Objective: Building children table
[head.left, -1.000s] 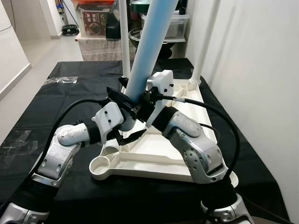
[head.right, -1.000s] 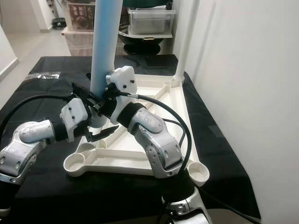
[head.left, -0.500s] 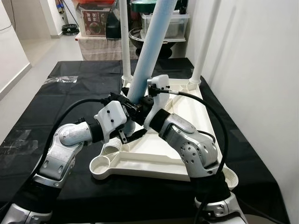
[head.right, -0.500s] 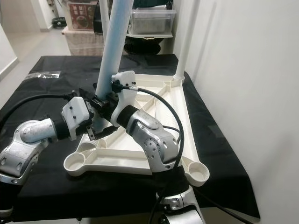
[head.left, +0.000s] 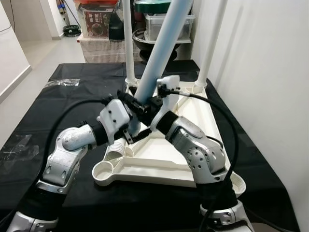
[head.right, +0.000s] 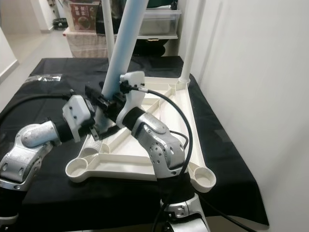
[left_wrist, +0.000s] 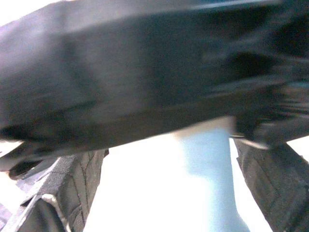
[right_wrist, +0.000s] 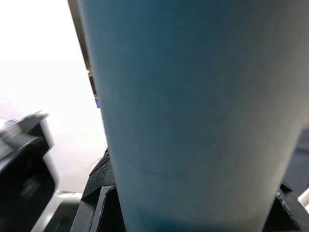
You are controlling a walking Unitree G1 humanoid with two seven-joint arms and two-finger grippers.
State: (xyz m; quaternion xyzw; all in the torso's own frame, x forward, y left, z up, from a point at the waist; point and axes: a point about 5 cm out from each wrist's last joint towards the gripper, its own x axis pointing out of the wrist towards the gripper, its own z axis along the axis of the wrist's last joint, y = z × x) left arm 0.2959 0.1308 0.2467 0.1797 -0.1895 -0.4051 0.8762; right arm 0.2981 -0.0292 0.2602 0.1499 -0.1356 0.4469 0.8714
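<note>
Where the pale blue leg (head.left: 159, 58) already leaned a second ago, we now record it leaning further toward our right, its top tipped away over the far end of the table.

Item: white tabletop (head.left: 193, 125), lying upside down on the black cloth (head.left: 58, 111), two white legs (head.left: 128, 38) already standing in its far corner sockets.

Item: blue leg, foot end held low over the near-left part of the tabletop, just above the ribbed white socket (head.left: 116, 150).

Item: left gripper (head.left: 129, 126), closed against the leg's lower end from our left; since the earlier frame its wrist has risen and turned inward.

Item: right gripper (head.left: 147, 107), clamped round the same leg slightly higher; in the right wrist view the blue tube sits between its black fingers (right_wrist: 96, 193).

Item: red-brown box (head.left: 96, 19) on the far shelf, bearing print; at this size it may be lettering, but we cannot read it.
</note>
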